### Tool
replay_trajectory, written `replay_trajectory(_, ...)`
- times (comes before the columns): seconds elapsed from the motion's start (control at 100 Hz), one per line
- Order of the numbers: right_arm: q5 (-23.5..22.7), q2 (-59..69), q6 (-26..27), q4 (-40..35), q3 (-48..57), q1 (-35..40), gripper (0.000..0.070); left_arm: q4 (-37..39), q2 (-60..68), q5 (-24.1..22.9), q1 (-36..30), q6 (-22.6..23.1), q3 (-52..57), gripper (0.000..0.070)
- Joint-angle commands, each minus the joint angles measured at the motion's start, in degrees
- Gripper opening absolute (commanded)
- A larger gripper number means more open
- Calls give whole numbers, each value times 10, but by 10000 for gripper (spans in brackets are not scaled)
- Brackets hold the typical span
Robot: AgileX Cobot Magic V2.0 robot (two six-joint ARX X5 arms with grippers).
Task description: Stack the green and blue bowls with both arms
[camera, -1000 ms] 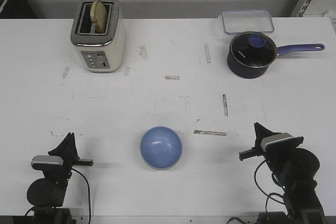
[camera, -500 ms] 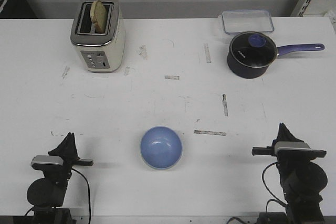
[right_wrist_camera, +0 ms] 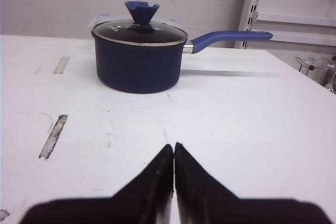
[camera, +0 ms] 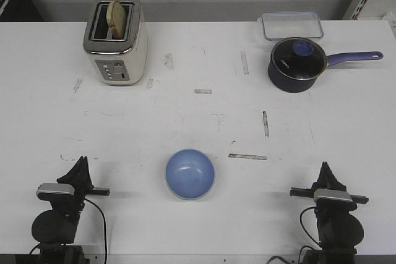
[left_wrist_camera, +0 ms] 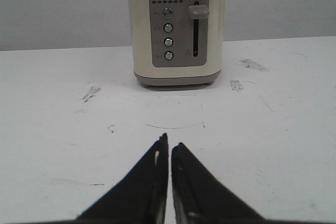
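The light blue bowl (camera: 190,173) sits upright on the white table (camera: 204,122), near the front edge and midway between my arms. A thin pale edge shows along its near rim; I cannot tell whether that is the green bowl, which shows nowhere else. My left gripper (camera: 81,164) rests low at the front left, shut and empty, well left of the bowl; its tips (left_wrist_camera: 169,142) point at the toaster. My right gripper (camera: 325,169) rests low at the front right, shut and empty; its tips (right_wrist_camera: 174,146) point at the saucepan.
A cream toaster (camera: 115,40) with a slice of bread stands at the back left, also seen in the left wrist view (left_wrist_camera: 177,27). A dark navy saucepan (camera: 297,63) with a purple handle stands at the back right, also seen in the right wrist view (right_wrist_camera: 139,56). A clear lidded box (camera: 291,25) lies behind it.
My right arm has drawn back toward the table's front edge and turned to face straight ahead, lower than before. The left arm and the blue bowl have not moved.
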Motion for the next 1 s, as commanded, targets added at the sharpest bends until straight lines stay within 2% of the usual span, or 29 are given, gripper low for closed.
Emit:
replay_trajectory(0.0, -3, -4, 17, 26, -18, 0, 0, 7, -1, 1, 0, -1, -12, 1)
replay_trajectory(0.36, -17, -4, 20, 41, -29, 2, 0, 7, -1, 1, 0, -1, -12, 1)
replay_trajectory(0.99, -14, -4, 20, 41, -29, 1, 0, 6, -1, 1, 0, -1, -12, 1)
